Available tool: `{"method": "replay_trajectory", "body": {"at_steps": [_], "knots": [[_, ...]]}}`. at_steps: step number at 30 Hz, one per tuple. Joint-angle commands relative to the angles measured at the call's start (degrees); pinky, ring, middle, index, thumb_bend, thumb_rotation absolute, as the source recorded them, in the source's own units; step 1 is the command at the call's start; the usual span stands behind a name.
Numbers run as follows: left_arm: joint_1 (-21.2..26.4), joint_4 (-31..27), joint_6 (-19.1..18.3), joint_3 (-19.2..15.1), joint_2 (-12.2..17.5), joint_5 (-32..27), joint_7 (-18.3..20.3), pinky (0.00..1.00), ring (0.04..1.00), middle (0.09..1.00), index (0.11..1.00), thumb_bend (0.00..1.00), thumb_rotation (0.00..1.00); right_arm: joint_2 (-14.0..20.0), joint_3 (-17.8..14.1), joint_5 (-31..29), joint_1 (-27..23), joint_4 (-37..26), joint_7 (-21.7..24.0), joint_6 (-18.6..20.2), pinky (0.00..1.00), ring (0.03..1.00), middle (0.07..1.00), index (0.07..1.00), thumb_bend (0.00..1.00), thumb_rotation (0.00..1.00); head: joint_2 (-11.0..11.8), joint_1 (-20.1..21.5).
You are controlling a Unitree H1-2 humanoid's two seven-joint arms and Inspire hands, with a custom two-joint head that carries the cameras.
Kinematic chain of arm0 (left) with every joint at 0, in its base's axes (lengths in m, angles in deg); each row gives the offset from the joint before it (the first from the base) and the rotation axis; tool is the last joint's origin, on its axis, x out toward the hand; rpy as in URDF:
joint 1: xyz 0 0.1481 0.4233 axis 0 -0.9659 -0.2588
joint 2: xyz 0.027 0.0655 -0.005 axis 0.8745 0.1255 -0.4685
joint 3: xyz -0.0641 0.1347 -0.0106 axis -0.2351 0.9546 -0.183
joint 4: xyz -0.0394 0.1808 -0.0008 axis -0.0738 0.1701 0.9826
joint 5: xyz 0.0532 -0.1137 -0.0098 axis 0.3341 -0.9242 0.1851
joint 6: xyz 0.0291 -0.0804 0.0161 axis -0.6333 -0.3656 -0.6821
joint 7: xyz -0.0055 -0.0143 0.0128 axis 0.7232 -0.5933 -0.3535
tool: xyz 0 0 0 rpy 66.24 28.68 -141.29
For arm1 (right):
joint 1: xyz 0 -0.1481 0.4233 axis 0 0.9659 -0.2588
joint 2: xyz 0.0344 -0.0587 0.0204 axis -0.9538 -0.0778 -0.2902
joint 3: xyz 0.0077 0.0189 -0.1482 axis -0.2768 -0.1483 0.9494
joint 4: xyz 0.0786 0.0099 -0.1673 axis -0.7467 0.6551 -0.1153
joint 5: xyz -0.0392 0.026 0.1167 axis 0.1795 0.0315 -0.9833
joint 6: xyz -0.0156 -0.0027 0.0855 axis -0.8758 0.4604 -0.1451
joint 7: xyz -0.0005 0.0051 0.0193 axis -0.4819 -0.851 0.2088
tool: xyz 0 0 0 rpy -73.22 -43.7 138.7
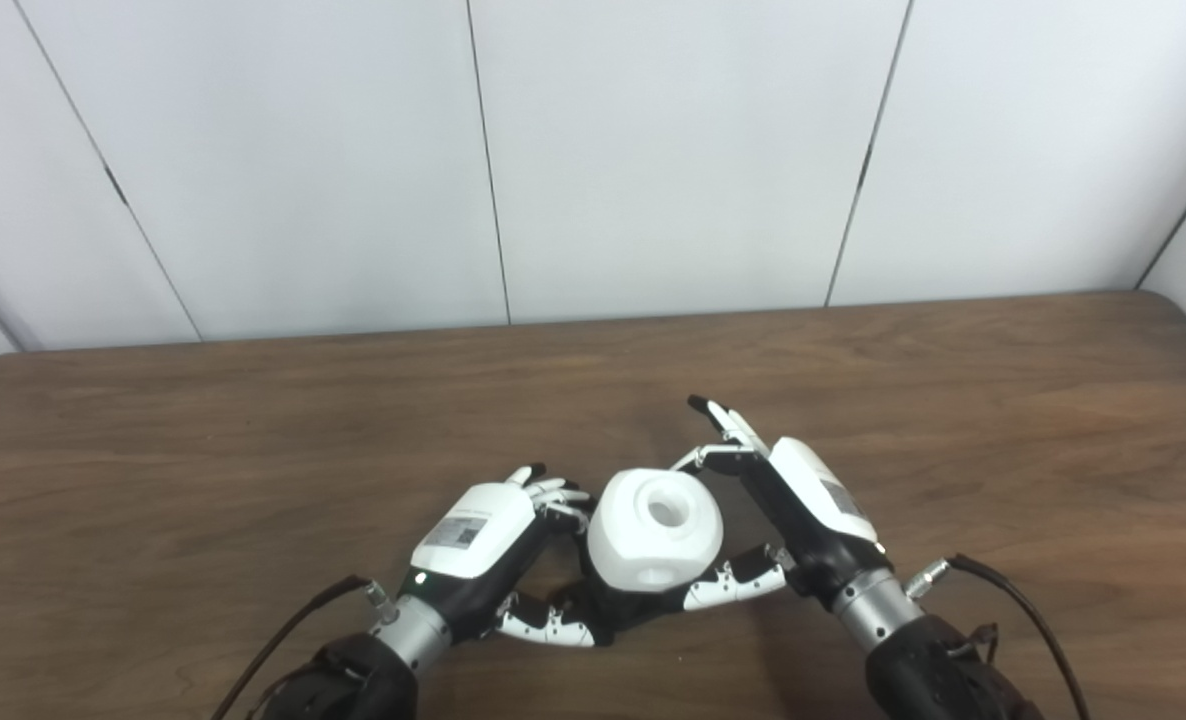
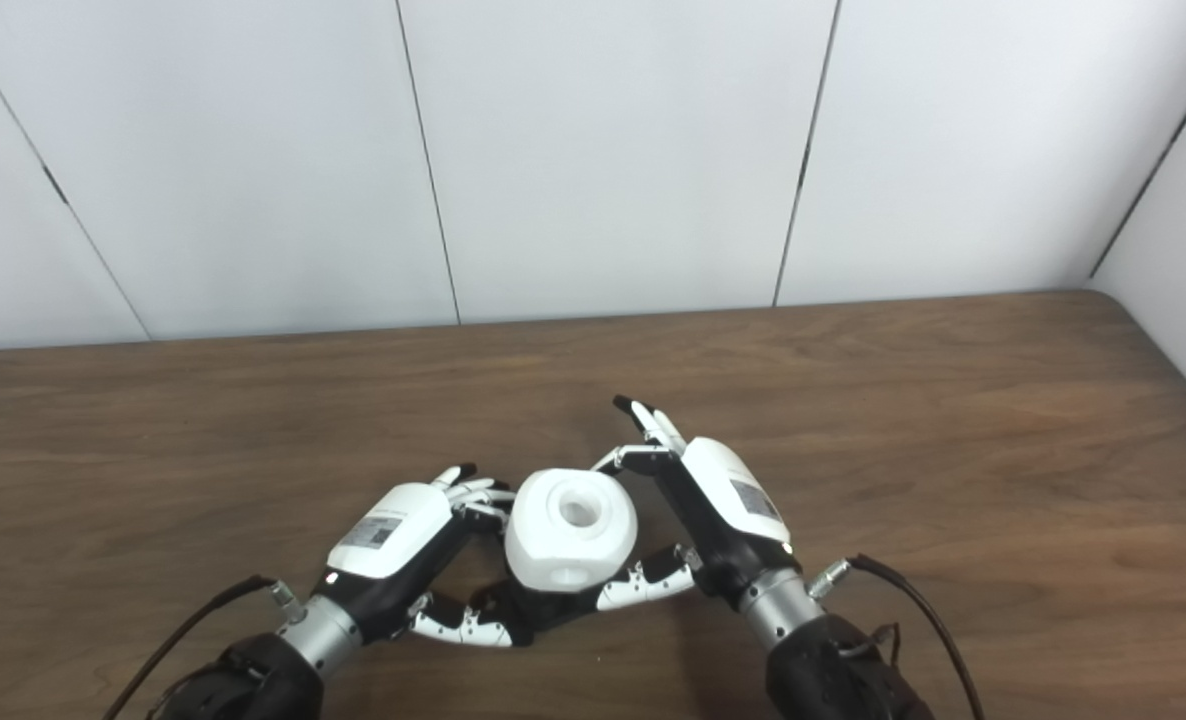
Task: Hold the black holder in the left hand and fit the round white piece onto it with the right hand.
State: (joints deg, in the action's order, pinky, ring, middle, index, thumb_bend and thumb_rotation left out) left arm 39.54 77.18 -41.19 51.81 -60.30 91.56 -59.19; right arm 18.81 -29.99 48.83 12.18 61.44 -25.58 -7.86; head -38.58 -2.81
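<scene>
The round white piece, with a hole in its top, sits near the table's front middle between my two hands. It rests on the black holder, which is mostly hidden under it; only a dark part shows below. My left hand grips the holder, fingers curled at the piece's left and thumb underneath. My right hand holds the piece from the right, thumb on its lower side and a bent finger at its far top; two fingers point away. The hands also show in the right eye view: left hand, right hand.
The brown wooden table runs back to a white panelled wall. Black cables trail from both wrists near the front edge.
</scene>
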Motion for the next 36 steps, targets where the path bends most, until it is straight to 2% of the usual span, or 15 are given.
{"method": "replay_trajectory", "body": {"at_steps": [1,18,23,31,36], "knots": [[0.91,-1.43,0.46,0.22,-0.41,0.21,-0.76,1.0,0.897,0.825,0.48,0.52,0.05,0.04,-0.51,0.12,-2.34,-0.99,-0.74,-1.27,0.9,1.0,0.989,0.481,0.5,0.13,-0.06,-0.1],[1.14,-1.33,0.48,0.21,-1.22,0.65,-1.27,1.0,0.893,0.82,0.48,0.52,0.05,0.38,1.47,0.66,-1.8,-4.36,0.89,-2.22,0.85,1.0,0.978,0.48,0.51,0.13,-0.84,-1.15],[1.28,-2.1,-0.5,0.18,-1.41,0.81,-0.18,1.0,0.898,0.822,0.48,0.52,0.05,0.82,2.27,1.22,-2.01,-4.77,1.66,-2.48,0.84,1.0,0.98,0.48,0.5,0.14,-1.46,-1.17],[1.36,-2.7,-1.03,0.1,-1.14,0.31,0.49,1.0,0.9,0.825,0.481,0.52,0.05,1.91,3.22,2.58,-1.98,-4.9,3.37,-2.39,0.89,1.0,0.993,0.48,0.5,0.14,-2.15,-0.94],[1.18,-3.4,-1.23,-0.03,-1.08,0.37,0.66,1.0,0.896,0.823,0.481,0.52,0.05,4.09,3.53,2.99,-2.4,-5.35,5.28,-2.94,0.92,1.0,1.0,0.481,0.5,0.14,-2.68,-0.54]]}}
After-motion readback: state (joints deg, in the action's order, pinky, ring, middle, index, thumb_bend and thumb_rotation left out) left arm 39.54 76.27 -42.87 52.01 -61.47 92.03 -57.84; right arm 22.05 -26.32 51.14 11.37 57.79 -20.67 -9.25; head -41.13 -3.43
